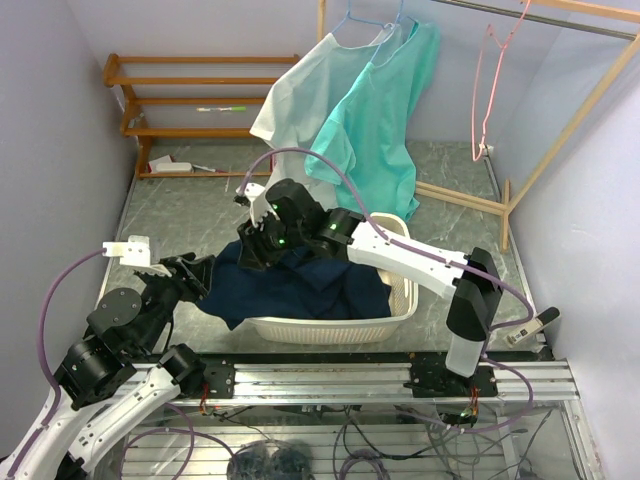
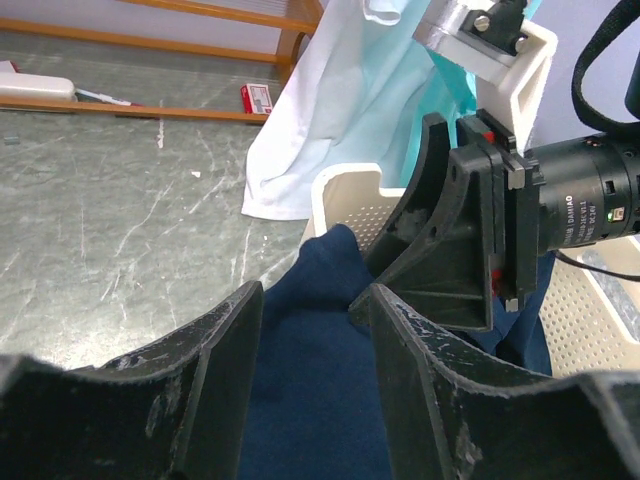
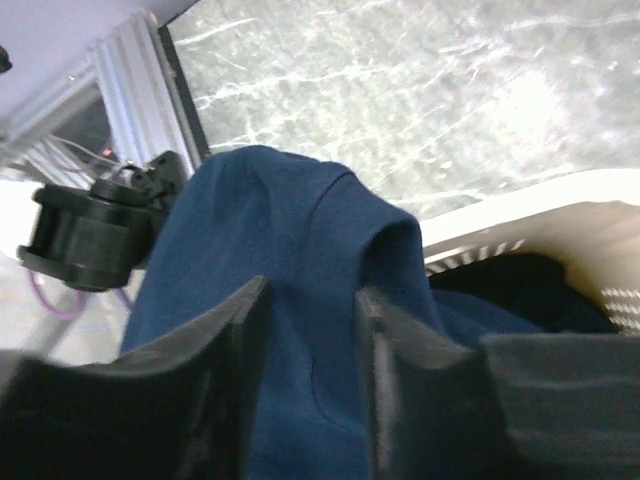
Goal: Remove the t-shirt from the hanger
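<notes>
**Navy t-shirt off the hanger, both hands at the cloth**

At the left, your left hand (image 2: 310, 300) sits at the basket's left edge. Navy cloth is bunched tight between its fingers, so it looks clamped on the t-shirt (image 1: 300, 285).

The t-shirt itself lies in a heap, half in the basket (image 1: 400, 300) and half draped over its near-left rim toward the bench. No hanger shows anywhere in it, so I judge the main step done for this shirt.

Your right hand (image 3: 310, 290) reaches in from the right and hovers low over the same heap. A ridge of cloth runs through the gap between its fingers, which stand apart. You cannot tell from here whether they pinch it or only straddle it.

Far behind, a white top (image 1: 295, 95) and a teal top (image 1: 385, 110) hang on hangers from the rail. Further right, a pink hanger (image 1: 490, 80) hangs bare.

What is left, as I read it, is to let go of the shirt so it settles in the basket and to pull both arms back. If the hung tops count too, they are not yet started.
</notes>
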`<control>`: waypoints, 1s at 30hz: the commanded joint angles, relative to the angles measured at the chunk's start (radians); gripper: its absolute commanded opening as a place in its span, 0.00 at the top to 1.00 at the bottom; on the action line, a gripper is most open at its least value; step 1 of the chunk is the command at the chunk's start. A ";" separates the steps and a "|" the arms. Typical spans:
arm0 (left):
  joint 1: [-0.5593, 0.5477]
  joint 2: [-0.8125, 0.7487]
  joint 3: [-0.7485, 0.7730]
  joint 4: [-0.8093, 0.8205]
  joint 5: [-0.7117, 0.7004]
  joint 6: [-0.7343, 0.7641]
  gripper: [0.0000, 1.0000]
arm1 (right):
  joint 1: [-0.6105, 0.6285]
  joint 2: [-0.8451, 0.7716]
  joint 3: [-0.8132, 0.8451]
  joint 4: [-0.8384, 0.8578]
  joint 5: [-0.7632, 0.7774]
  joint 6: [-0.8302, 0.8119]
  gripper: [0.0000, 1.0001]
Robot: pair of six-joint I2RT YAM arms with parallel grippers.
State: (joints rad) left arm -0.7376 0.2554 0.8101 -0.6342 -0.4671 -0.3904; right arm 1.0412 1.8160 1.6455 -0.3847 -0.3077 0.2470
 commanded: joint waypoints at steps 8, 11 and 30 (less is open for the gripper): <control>-0.004 0.013 0.012 0.002 -0.012 -0.007 0.43 | 0.003 -0.146 -0.003 -0.065 0.205 -0.032 1.00; -0.005 0.011 0.012 0.002 -0.011 -0.007 0.43 | -0.015 -0.254 -0.007 -0.132 0.403 -0.018 1.00; -0.004 0.015 0.012 0.002 -0.005 -0.006 0.43 | -0.089 -0.614 -0.122 -0.497 0.788 0.113 1.00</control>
State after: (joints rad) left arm -0.7376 0.2584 0.8104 -0.6346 -0.4671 -0.3908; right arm 0.9497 1.2423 1.5341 -0.7654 0.3801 0.2935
